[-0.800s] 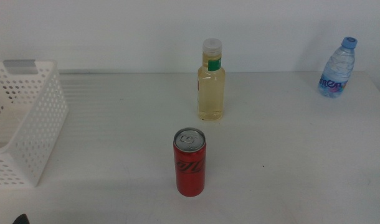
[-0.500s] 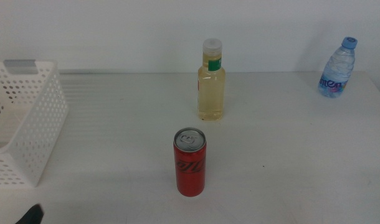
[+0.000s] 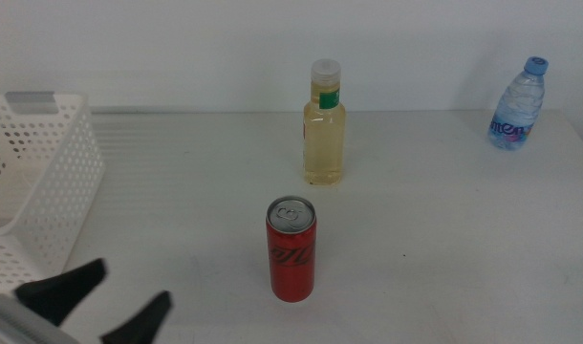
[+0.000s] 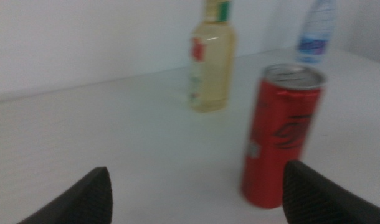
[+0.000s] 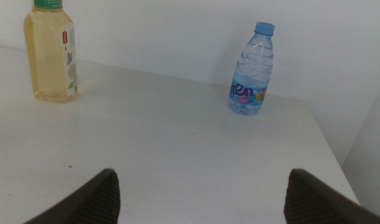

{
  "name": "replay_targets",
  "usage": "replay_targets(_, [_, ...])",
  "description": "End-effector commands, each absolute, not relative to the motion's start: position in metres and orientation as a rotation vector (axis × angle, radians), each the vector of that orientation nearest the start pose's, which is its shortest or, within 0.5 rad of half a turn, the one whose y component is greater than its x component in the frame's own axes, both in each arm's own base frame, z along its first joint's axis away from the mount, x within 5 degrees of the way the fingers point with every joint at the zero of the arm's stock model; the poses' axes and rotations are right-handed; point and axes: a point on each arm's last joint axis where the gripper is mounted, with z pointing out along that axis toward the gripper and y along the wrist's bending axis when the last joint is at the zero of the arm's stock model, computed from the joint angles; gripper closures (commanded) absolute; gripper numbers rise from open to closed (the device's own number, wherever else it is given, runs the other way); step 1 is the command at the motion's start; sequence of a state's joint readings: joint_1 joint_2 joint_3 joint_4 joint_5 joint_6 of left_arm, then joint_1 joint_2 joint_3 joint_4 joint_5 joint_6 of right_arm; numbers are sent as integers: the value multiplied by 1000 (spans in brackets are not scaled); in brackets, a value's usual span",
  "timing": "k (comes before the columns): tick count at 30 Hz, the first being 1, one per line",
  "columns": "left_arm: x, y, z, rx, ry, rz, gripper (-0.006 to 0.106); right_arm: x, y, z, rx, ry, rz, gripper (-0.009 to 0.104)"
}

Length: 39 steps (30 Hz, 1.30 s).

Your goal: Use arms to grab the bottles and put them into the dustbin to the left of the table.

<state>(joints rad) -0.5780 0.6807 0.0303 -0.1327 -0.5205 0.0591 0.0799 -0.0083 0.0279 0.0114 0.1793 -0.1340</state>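
Observation:
A slim red cola can (image 3: 291, 249) stands upright in the middle of the table (image 3: 444, 239). Behind it stands the clear bottle of yellow liquid (image 3: 324, 122), and the small blue-capped water bottle (image 3: 518, 104) is at the far right. The white perforated dustbin (image 3: 38, 182) sits at the left edge. My left gripper (image 3: 119, 304) enters at the bottom left, open, some way left of the can. Its wrist view shows the can (image 4: 282, 135) ahead between the spread jaws, with the yellow bottle (image 4: 210, 55) and water bottle (image 4: 316, 31) beyond. My right gripper (image 5: 199, 196) waits open, facing the water bottle (image 5: 251, 70) and yellow bottle (image 5: 51, 53).
A white wall rises behind the table. The table's right edge runs close past the water bottle. Bare tabletop lies between the dustbin and the can.
My left gripper has come up from the bottom left corner into the middle view and moved right, toward the can. The bottles, can and dustbin have not moved.

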Motion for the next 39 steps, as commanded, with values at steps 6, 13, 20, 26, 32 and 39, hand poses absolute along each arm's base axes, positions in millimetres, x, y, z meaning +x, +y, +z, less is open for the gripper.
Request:
replay_targets(6, [99, -85, 193, 495, 1521, -560, 10, 54, 4, 199, -169, 1561, -49, 16])
replay_targets(13, [106, -98, 187, 492, 1481, -599, 10, 54, 4, 199, -169, 1561, -49, 16])
replay_targets(20, [112, -104, 178, 491, 1476, -590, 10, 54, 4, 199, -169, 1561, -49, 16])
replay_targets(26, [114, -105, 172, 486, 1516, -600, 10, 54, 4, 199, -169, 1561, -49, 16])
replay_targets(32, [115, -104, 172, 465, 1525, -582, 10, 54, 4, 199, -169, 1561, -49, 16])
replay_targets(39, [118, -101, 171, 434, 1541, -546, 10, 54, 4, 199, -169, 1561, -49, 16])
